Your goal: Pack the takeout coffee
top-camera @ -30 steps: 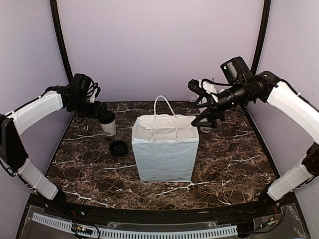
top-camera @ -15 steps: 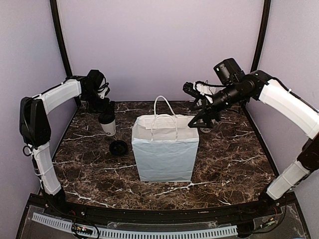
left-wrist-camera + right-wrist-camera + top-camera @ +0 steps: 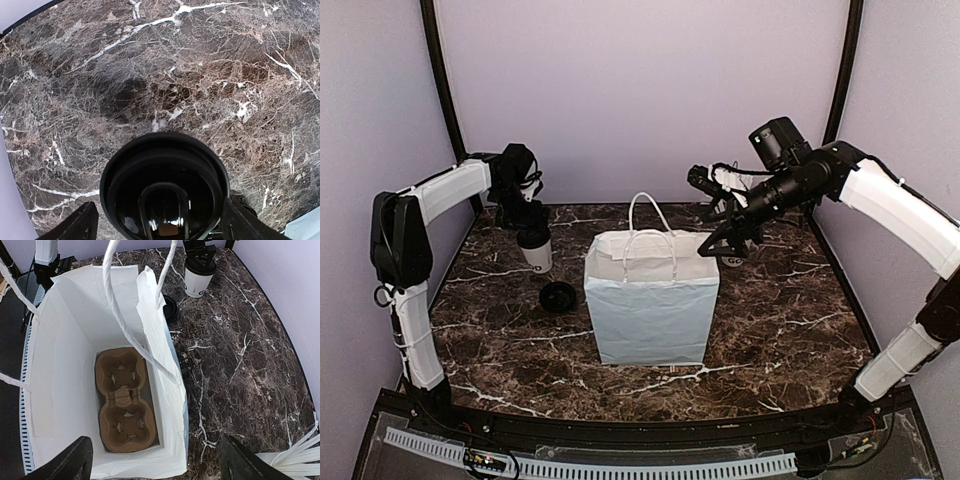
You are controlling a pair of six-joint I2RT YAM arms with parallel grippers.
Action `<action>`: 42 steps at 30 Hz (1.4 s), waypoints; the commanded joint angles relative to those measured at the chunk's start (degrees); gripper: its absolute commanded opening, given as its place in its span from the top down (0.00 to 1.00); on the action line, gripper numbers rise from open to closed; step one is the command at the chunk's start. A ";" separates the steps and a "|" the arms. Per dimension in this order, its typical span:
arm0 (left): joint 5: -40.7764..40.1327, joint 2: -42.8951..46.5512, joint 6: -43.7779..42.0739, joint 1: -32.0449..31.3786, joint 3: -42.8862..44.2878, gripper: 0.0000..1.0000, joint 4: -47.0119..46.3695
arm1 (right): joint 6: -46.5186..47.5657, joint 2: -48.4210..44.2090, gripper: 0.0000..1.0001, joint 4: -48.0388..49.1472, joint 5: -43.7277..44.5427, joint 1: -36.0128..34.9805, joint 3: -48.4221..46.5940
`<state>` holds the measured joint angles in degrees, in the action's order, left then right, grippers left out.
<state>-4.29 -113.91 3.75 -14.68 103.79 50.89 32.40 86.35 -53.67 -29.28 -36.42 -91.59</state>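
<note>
You're looking at a robot lab booth: plain lilac walls (image 3: 640, 90) enclose a dark brown marble-patterned desk (image 3: 770, 320).

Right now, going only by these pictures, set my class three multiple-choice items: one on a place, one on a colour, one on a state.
1. Where is the carrier?
A. inside the bag
B. beside the bag
C. on top of the bag

2. What colour is the lid on the cup?
A. white
B. brown
C. black

3. How is the bag standing?
A. flat on its side
B. upright, mouth open
C. upright, folded shut

Answers:
1. A, the right wrist view shows it on the bag's floor.
2. C, the left wrist view looks down on a black lid.
3. B, the handles are up and the inside shows.
</note>
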 commanded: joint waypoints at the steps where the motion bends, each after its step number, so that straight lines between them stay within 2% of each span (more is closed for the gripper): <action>1: 1.35 -1.15 -0.79 -0.18 2.65 0.14 1.24 | 0.21 -0.78 0.12 0.55 -0.19 0.24 -0.10; 10: 2.78 -2.84 -0.79 -0.18 4.40 0.19 2.08 | 0.12 -0.78 0.11 0.60 0.19 0.21 0.05; 17: 3.26 -1.81 -0.69 -0.18 6.22 0.31 5.45 | 0.12 -0.53 0.11 0.59 0.19 0.22 -0.17; 20: 4.11 1.01 -0.57 -0.18 6.48 0.35 7.06 | 0.12 -0.72 0.12 0.70 0.11 0.23 -0.04; 26: 6.18 8.93 -0.61 -1.83 4.73 0.37 10.42 | -0.19 -1.34 0.11 1.03 0.28 0.28 0.12; 35: 7.47 26.09 0.44 -11.70 -8.46 0.37 12.31 | 0.22 -5.08 0.11 1.20 4.28 2.66 -0.15; 42: 13.01 40.96 7.24 -21.51 -23.35 0.40 9.35 | 0.16 -8.83 0.10 2.06 8.18 5.61 3.95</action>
<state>4.51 -79.83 6.35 -32.62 86.98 60.25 32.53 79.50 -52.75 -23.81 -32.25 -89.47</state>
